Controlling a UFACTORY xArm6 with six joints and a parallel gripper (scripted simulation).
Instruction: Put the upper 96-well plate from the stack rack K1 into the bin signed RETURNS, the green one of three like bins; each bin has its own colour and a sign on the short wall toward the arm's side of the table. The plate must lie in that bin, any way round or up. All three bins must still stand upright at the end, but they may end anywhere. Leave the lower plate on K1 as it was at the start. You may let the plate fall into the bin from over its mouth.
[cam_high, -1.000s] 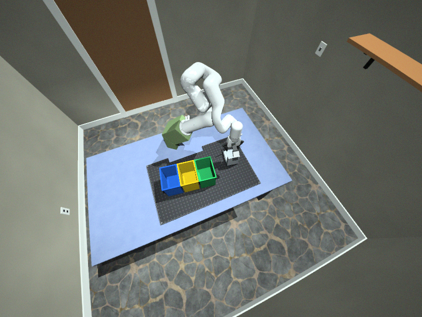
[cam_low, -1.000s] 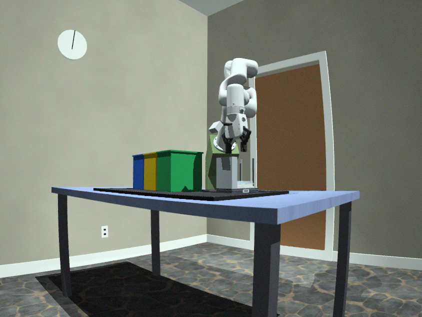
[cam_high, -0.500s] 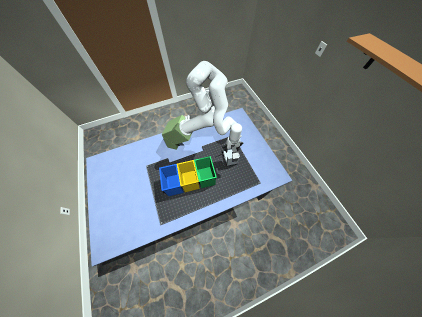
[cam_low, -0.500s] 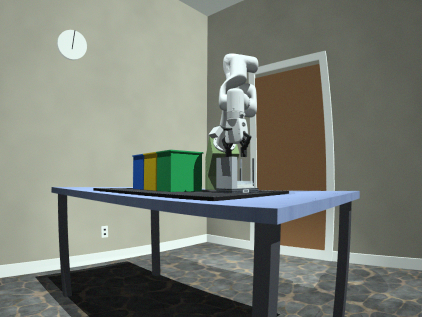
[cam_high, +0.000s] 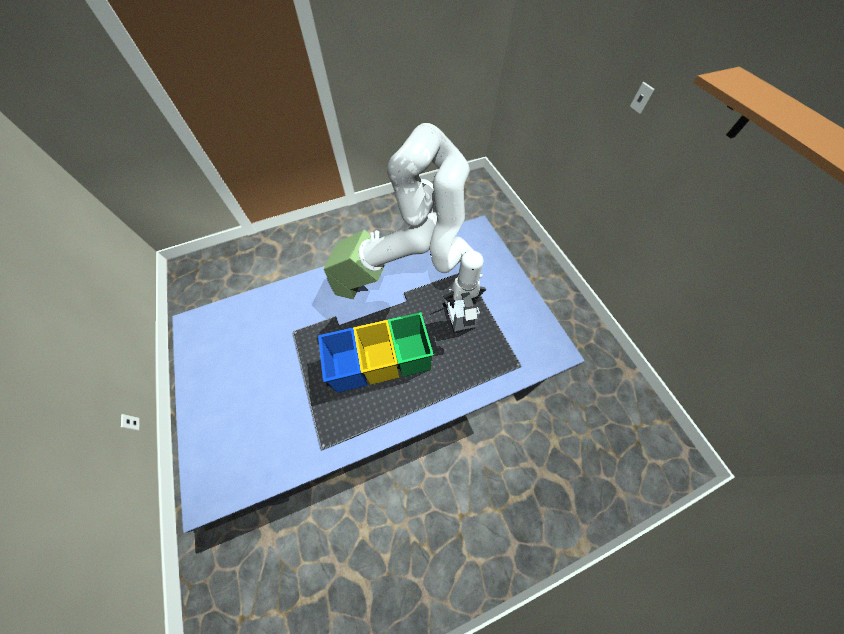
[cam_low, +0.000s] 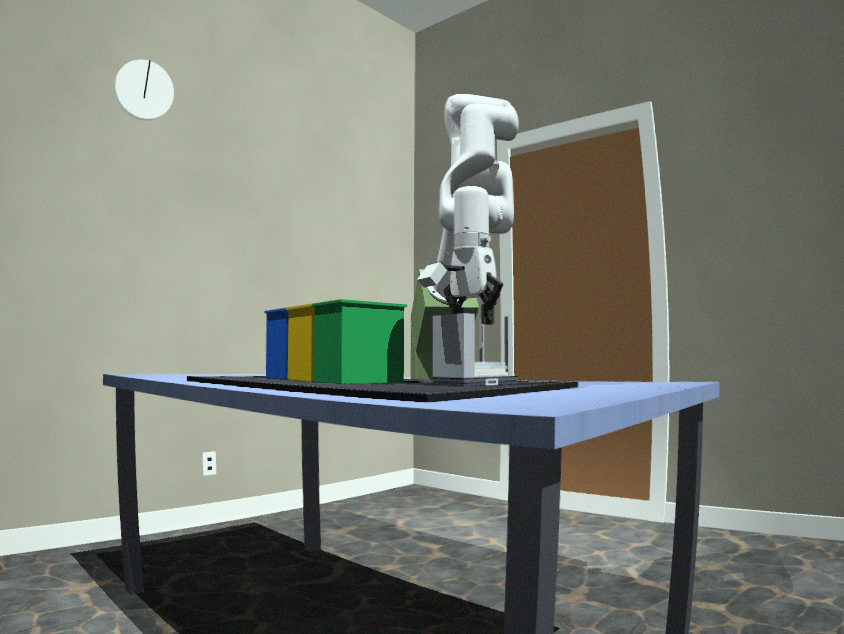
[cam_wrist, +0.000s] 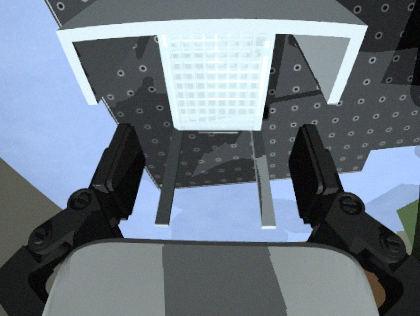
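The jaws are spread to their widest and grasp nothing; the gripper (cam_wrist: 215, 167) hangs directly over stack rack K1 (cam_wrist: 76, 61), pointing down at it. In the wrist view the upper 96-well plate (cam_wrist: 214, 81) sits in the upper centre of the frame, resting in the rack under its white top frame, and the two dark fingers stand at lower left and lower right, one on each side of the plate's line. The relation that matters: the plate lies straight ahead of the jaws and below them, and its long axis runs up and down the frame, so the fingers bracket its narrow width; to my eye a straight descent should bring them onto the long side walls, though the rack's side panels stand close outside that path. The lower plate cannot be told apart here; it is hidden under the upper one.

The exterior view shows what the wrist view cannot: the gripper (cam_low: 469, 300) is just above the rack's top (cam_low: 453, 344), right of centre, apparently not yet touching, and the green bin (cam_low: 354, 341) stands just left of the rack. The top view alone shows the bins' open mouths, green (cam_high: 411, 344), yellow (cam_high: 376, 352) and blue (cam_high: 339, 359) in a touching row on the dark mat (cam_high: 409, 409) of the worktop (cam_high: 231, 409), with the rack (cam_high: 461, 315) to the right of the green one.
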